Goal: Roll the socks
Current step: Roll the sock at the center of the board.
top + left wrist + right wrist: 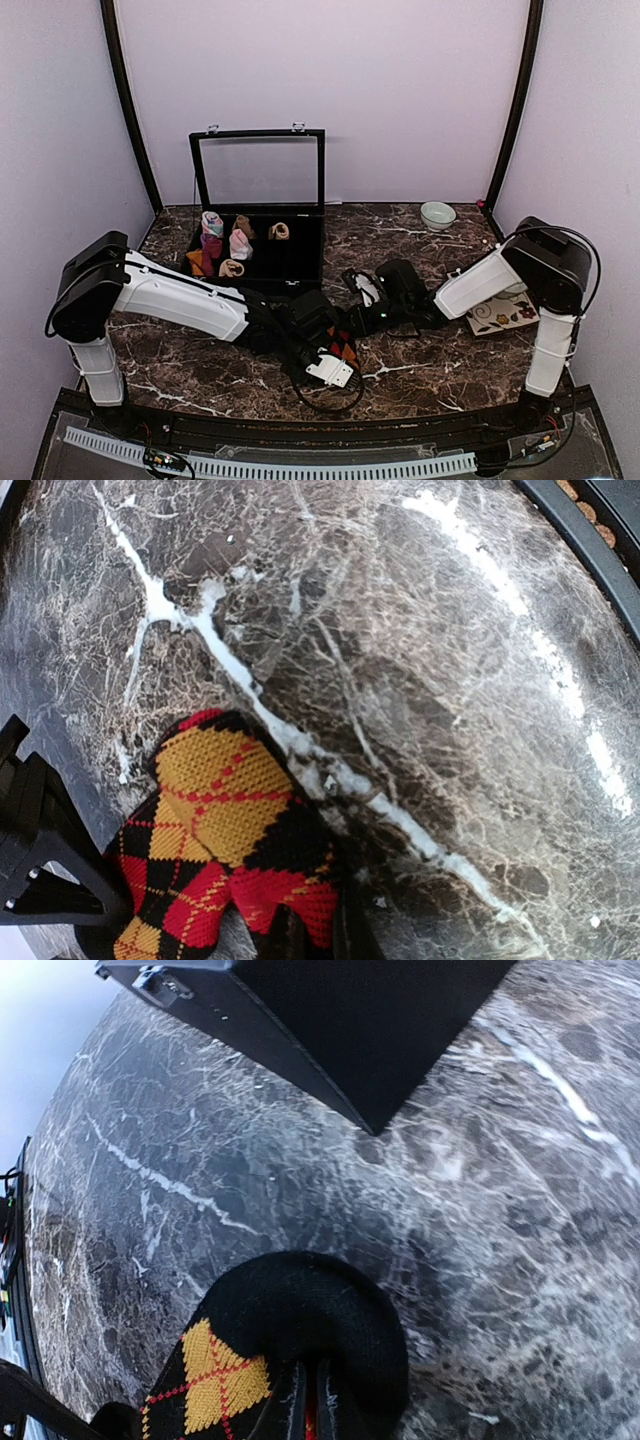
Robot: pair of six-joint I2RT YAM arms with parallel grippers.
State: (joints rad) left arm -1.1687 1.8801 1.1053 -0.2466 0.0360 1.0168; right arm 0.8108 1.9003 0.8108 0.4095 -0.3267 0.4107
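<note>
A black sock with red and orange argyle diamonds lies bunched on the marble table, between the two grippers at the middle. In the left wrist view its orange and red diamonds spread out to the left. My left gripper is shut on the sock's red edge at the bottom of that view. From the right wrist the sock's black rounded end folds over the dark fingers. My right gripper is shut on this fold. Seen from above, the left gripper and right gripper nearly meet.
A black box with its glass lid raised stands behind the grippers, with small sock rolls in its left compartments. Its corner looms close in the right wrist view. A pale bowl sits at the back right, a flowered tile under the right arm.
</note>
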